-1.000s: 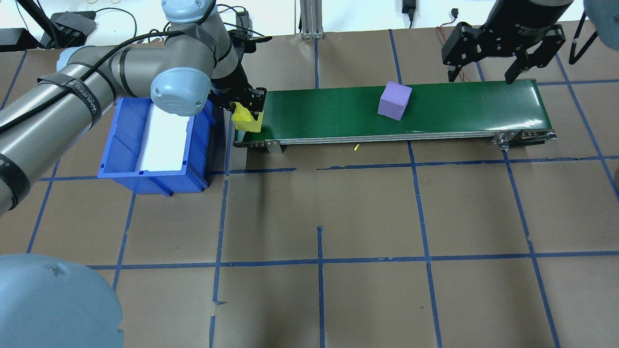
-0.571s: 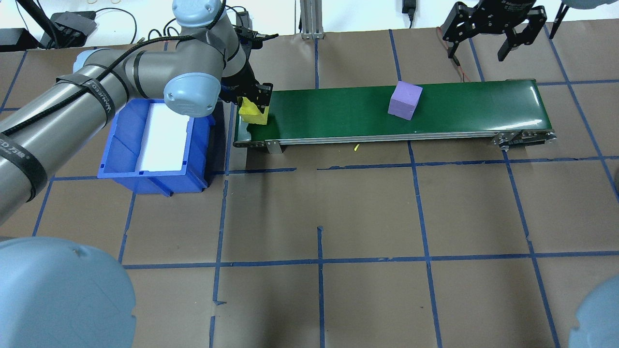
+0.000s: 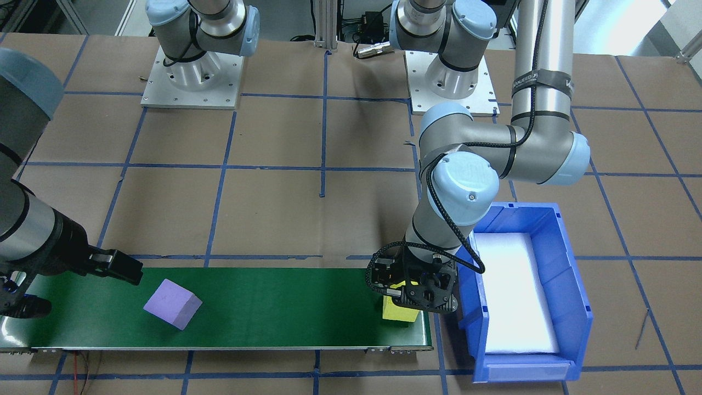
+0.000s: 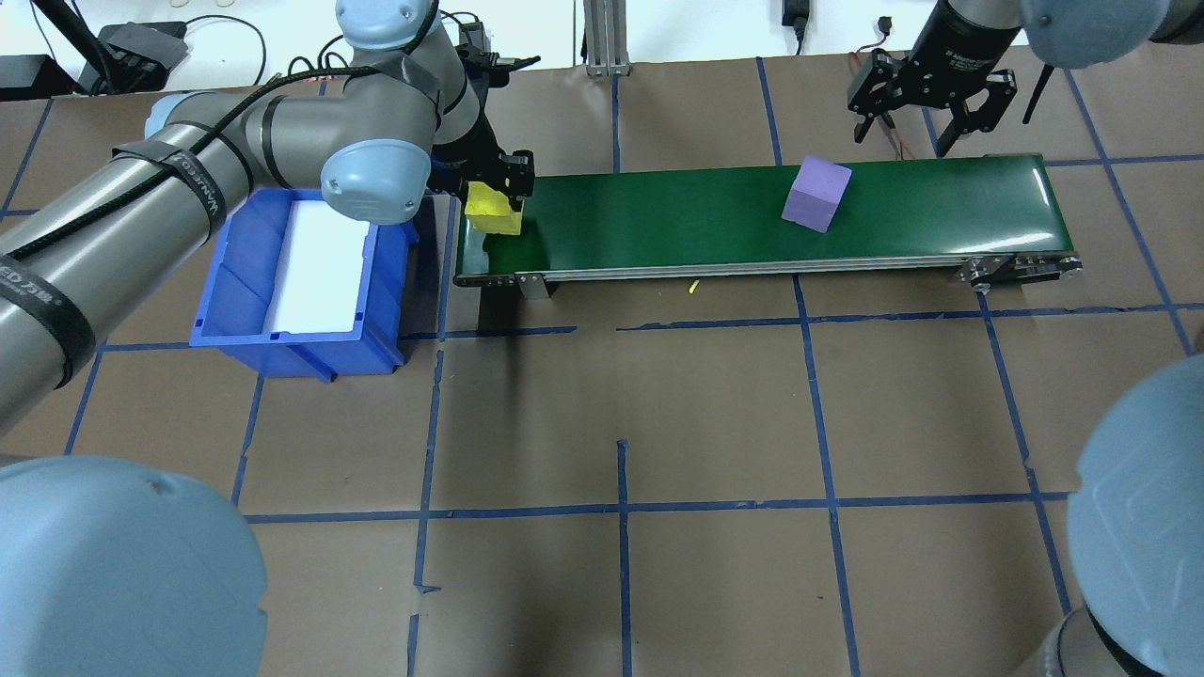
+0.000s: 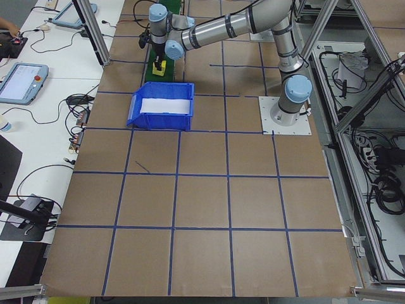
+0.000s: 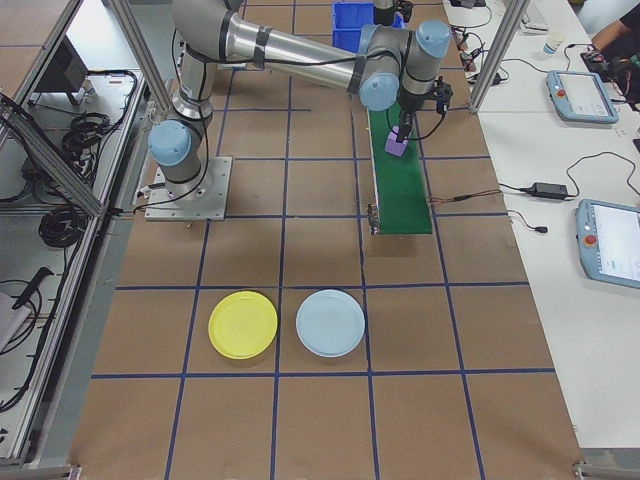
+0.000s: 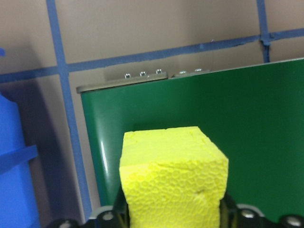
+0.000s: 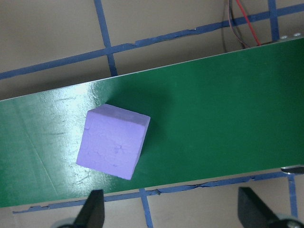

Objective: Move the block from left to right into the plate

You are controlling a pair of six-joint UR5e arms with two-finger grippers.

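Two blocks on belt [image 4: 658,212]: yellow block [image 4: 491,211] clamped in L fingers [image 4: 497,193] at 9 o'clock end; purple block [image 4: 816,194] at 7 o'clock below R fingers [image 4: 908,127], spread, empty, nearer. Yellow plate [image 6: 243,324] on desk, well apart.

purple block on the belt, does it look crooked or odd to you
Slightly. The purple block lies flat on the green belt but turned at an angle, its edges skewed to the belt's sides, as the right wrist view also shows. It looks undamaged. The open right end effector hangs over the belt's far edge, not touching it.
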